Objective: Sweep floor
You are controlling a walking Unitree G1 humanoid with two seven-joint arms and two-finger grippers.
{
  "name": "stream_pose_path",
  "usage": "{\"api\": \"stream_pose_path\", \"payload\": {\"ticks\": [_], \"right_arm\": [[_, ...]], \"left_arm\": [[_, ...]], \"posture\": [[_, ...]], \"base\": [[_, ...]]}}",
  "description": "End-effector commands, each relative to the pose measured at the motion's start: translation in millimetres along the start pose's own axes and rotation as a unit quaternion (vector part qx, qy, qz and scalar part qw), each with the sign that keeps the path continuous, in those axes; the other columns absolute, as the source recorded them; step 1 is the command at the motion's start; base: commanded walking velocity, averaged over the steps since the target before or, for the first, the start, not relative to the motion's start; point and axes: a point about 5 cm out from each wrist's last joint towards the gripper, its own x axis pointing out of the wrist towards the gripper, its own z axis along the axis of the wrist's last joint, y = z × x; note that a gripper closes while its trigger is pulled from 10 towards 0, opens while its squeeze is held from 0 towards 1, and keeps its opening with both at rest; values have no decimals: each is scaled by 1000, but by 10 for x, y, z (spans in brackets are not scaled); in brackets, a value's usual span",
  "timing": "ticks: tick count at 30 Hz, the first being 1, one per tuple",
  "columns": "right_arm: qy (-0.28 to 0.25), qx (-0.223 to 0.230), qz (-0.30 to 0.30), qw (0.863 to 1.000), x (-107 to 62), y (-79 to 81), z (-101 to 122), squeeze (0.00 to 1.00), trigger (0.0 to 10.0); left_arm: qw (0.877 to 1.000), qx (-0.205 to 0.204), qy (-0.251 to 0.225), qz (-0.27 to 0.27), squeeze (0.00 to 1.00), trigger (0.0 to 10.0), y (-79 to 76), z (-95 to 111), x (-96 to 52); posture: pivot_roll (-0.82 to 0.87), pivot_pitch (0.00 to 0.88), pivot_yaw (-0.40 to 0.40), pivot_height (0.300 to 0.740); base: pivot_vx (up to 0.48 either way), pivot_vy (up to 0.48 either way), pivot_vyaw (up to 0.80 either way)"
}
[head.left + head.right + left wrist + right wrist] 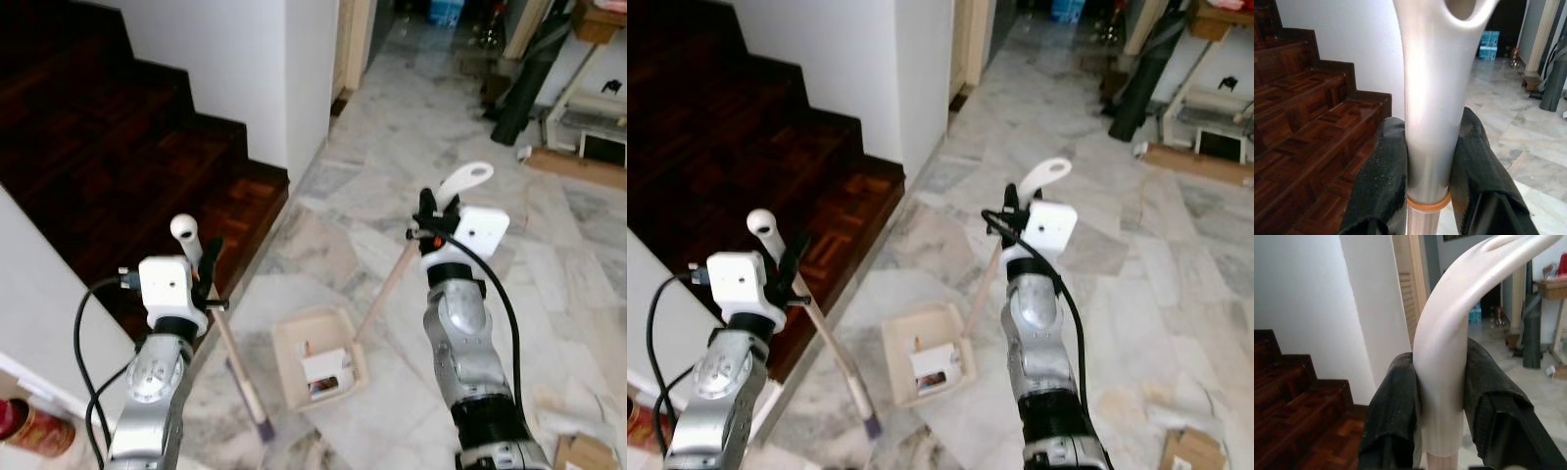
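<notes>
Veined marble floor (pixel 411 127), beige plastic dustpan (pixel 318 354), wooden-handled broom (pixel 235 354)

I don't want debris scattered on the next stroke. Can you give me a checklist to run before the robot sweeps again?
1. Left gripper shut on broom handle: ok.
2. Right gripper shut on dustpan handle: ok.
3. Dustpan resting on the marble floor: ok.
4. Broom head touching floor near dustpan: cannot tell, the tip is blurred.
5. Debris already inside dustpan: ok.
6. Stair edge close on the broom side: not ok, watch the swing.
</notes>
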Motion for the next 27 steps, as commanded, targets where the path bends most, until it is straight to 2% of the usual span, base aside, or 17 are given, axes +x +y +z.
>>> {"api": "stream_pose_path", "payload": {"ticks": [1, 27], "right_arm": [[-31, 1, 7, 999, 65, 41, 145, 0, 10000], [-27, 3, 19, 999, 46, 45, 127, 0, 10000]], "left_arm": [[1000, -3, -23, -2, 0, 10000, -22, 87, 8], [1000, -3, -18, -2, 0, 10000, -16, 69, -16]], "posture": [[-42, 110, -21, 740], [-40, 81, -21, 740]], "base": [[0, 0, 800], [0, 0, 800]]}}
